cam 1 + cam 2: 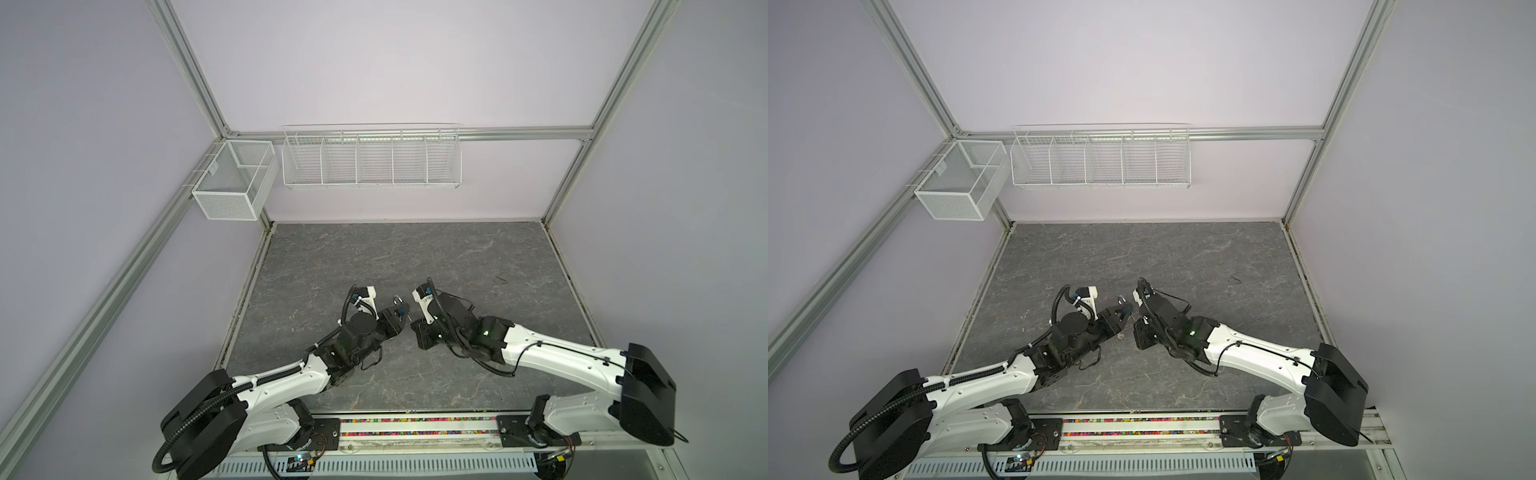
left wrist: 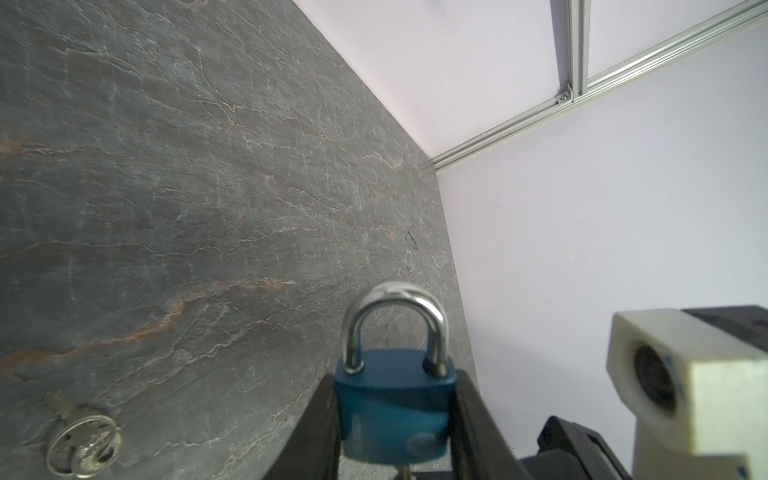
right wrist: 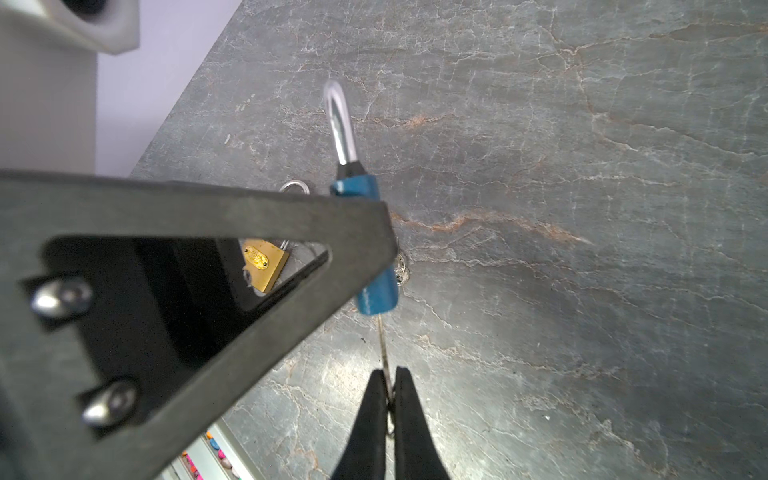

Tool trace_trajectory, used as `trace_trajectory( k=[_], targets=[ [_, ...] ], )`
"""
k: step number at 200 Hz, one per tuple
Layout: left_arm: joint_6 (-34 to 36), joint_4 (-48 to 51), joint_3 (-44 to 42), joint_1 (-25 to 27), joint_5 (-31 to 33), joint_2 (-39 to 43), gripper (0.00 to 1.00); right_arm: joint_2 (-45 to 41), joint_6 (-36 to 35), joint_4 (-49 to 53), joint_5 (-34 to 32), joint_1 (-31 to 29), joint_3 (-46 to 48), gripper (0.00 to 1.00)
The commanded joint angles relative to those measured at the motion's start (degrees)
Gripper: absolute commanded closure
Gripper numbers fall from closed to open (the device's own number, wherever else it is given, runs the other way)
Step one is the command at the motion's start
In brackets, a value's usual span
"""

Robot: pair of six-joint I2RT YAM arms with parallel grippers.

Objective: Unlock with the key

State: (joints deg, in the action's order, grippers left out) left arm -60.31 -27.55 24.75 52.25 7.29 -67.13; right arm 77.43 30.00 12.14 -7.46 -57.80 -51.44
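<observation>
Blue padlock [image 2: 392,409] held (key [image 3: 383,345] at base).

Shows a blue padlock [image 2: 392,411] low in the middle of the frame, pinched on both flanks by the black fingers [image 2: 322,432] of the left gripper [image 2: 395,376], silver shackle [image 2: 397,320] seated in the body and pointing up the frame. Takes in a ring of keys [image 2: 83,446] flat on the grey veined tabletop [image 2: 166,166] at lower left. Catches a blurred white camera housing [image 2: 685,386] at lower right, against the lilac wall [image 2: 602,249].
</observation>
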Motion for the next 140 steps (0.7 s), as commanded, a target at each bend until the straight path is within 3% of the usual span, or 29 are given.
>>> trace_trajectory(
  k=[1,140],
  targets=[
    [0.8,-1.3,1.4,0.3,-0.2,-0.3,1.00,0.9,0.8,-1.2,1.1,-0.1,-1.5,0.93],
    [0.5,-3.2,-0.5,0.4,-1.1,0.1,1.00,-1.6,3.3,1.4,-2.7,2.2,-2.6,0.93]
  ],
)
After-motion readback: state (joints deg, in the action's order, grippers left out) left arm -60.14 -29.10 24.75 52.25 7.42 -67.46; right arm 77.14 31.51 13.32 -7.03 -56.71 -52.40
